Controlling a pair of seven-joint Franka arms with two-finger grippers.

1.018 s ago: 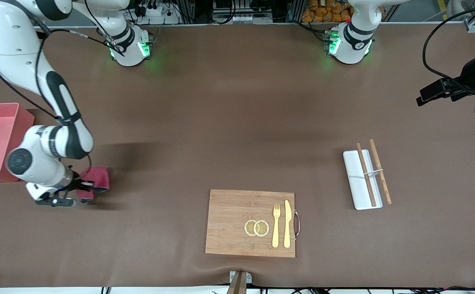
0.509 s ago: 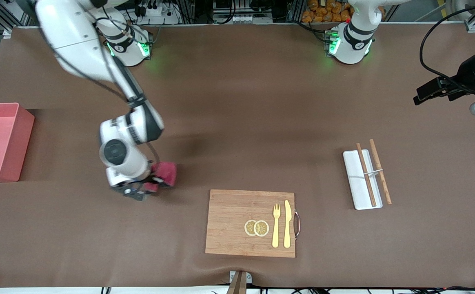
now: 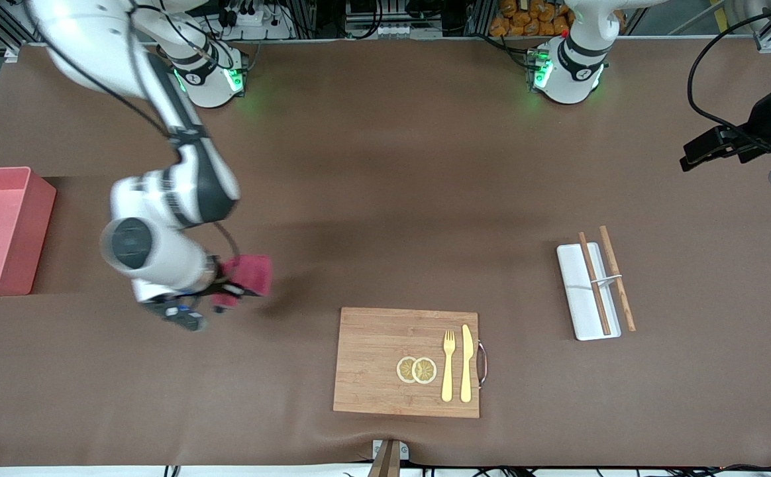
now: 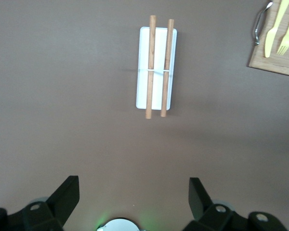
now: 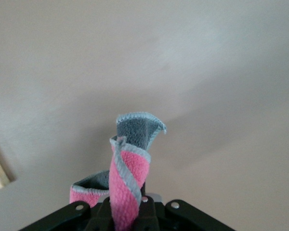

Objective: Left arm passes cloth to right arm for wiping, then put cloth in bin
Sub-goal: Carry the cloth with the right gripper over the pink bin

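Since half a second ago the right gripper [image 3: 216,298] has carried the cloth [image 3: 248,276] back toward the bin [image 3: 28,182], from just beside the wooden board [image 3: 385,331] to open brown table [image 3: 385,199] between the two. The cloth is a crimson-pink terry towel with a grey underside and pale blue hem, clamped between the jaws and twisted into a hanging fold [image 5: 130,175] whose lowest part is hidden by the gripper body. Farther off, the bin is cut off at the view's edge, and the left gripper [image 4: 134,204] waits with jaws apart over bare table near the white tray [image 4: 156,91].
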